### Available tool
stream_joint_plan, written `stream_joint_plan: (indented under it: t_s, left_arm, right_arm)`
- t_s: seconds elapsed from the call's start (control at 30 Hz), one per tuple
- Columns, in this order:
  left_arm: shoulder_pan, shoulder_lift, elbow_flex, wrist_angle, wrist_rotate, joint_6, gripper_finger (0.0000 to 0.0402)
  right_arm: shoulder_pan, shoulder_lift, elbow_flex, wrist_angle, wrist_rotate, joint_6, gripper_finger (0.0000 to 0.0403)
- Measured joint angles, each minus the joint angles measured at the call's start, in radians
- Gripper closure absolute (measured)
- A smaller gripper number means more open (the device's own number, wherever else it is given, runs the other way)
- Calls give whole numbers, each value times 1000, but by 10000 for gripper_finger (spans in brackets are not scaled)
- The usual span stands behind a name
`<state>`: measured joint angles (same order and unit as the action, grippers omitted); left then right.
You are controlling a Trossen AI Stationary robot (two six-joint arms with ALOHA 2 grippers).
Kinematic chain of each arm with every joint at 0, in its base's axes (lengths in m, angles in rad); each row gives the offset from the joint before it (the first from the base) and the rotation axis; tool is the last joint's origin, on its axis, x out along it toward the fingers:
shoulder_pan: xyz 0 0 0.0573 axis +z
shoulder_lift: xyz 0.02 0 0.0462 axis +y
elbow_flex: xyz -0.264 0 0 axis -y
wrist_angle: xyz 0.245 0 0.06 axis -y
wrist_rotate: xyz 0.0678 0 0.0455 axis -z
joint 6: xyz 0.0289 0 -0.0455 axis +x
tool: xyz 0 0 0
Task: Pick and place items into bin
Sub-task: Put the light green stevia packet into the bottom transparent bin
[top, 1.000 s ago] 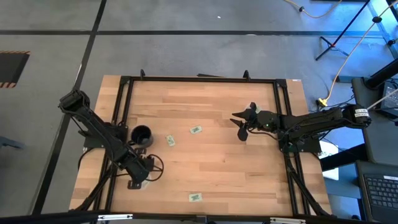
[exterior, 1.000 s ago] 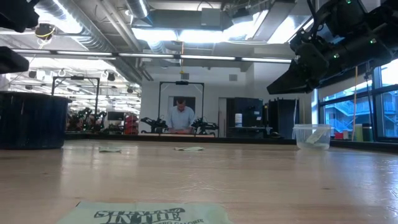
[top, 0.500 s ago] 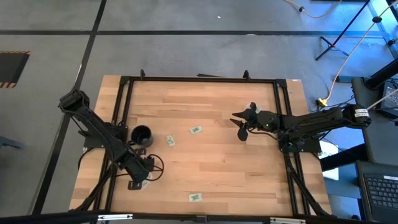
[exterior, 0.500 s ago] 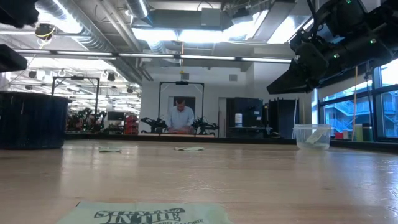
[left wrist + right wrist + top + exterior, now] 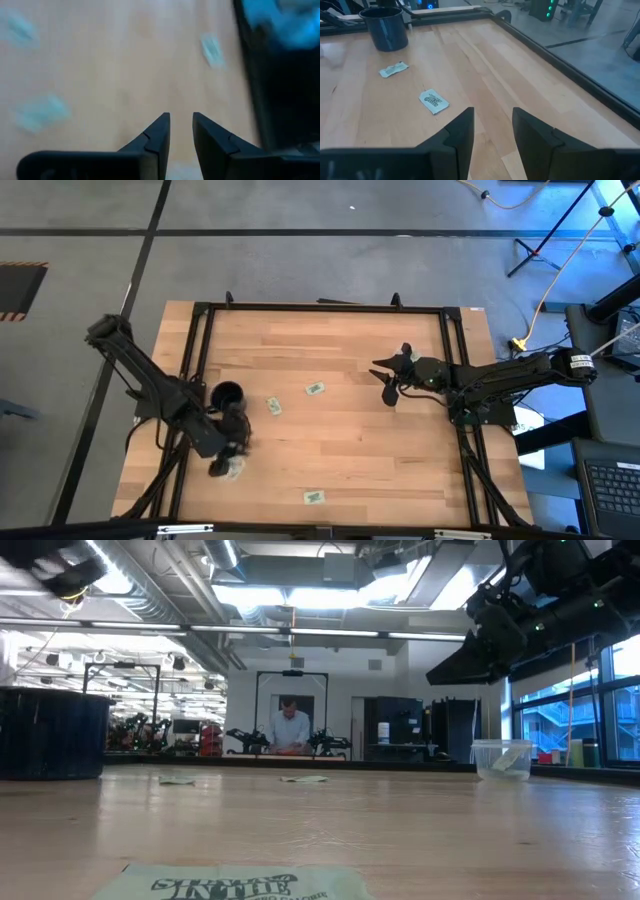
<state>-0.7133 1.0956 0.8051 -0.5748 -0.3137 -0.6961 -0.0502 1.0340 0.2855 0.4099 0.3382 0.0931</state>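
Observation:
Three pale green packets lie flat on the wooden table in the high view: one (image 5: 273,407) and another (image 5: 315,389) right of the black cup (image 5: 227,395), and a third (image 5: 314,497) by the near edge. The third fills the foreground of the low view (image 5: 240,883). My left gripper (image 5: 228,463) hovers near the table's left near corner, open, over a pale thing (image 5: 232,472) that I cannot make out. In its blurred wrist view, the left gripper (image 5: 181,131) has packets (image 5: 40,111) beyond it. My right gripper (image 5: 384,381) is open and held above the table's right half. Its wrist view shows it (image 5: 492,131) facing two packets (image 5: 433,101) and the cup (image 5: 385,27).
A clear plastic tub (image 5: 500,758) stands on the table's far right in the low view. The black frame rail (image 5: 320,308) runs around the table. A person (image 5: 291,727) is at a bench in the room behind. Bare wood lies between the two grippers.
My left arm has swung. Its elbow has moved toward the table's left edge. Its gripper has turned a little. It is still moving, and its wrist view is blurred. My right arm and the packets have kept still.

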Motion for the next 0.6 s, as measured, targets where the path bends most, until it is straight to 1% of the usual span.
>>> stream_joint_plan:
  t_s: [0.07, 0.1, 0.13, 0.23, 0.33, 0.4, 0.5, 0.6]
  left_arm:
    - [25, -15, 0, 14, -139, 48, 323]
    - [43, -22, 0, 14, -180, 52, 322]
    - [64, -27, 0, 14, -197, 49, 320]
    - [143, -29, 0, 7, -159, 39, 312]
    - [219, 4, 0, 2, -81, 137, 296]
    - [270, 35, 0, 3, -49, 196, 283]
    - [338, 86, 0, 14, -58, 252, 265]
    - [374, 135, 0, 28, -77, 362, 255]
  right_arm:
    - [0, 0, 0, -1, 0, 4, 265]
    - [0, 0, 0, -2, 0, 4, 265]
    - [0, 0, 0, -2, 0, 3, 265]
    - [0, 0, 0, -2, 0, 2, 265]
    - [0, 0, 0, -1, -1, -27, 265]
    - [0, 0, 0, 6, 0, -49, 265]
    - [0, 0, 1, 21, 0, -46, 265]
    - [0, 0, 1, 14, 0, -45, 265]
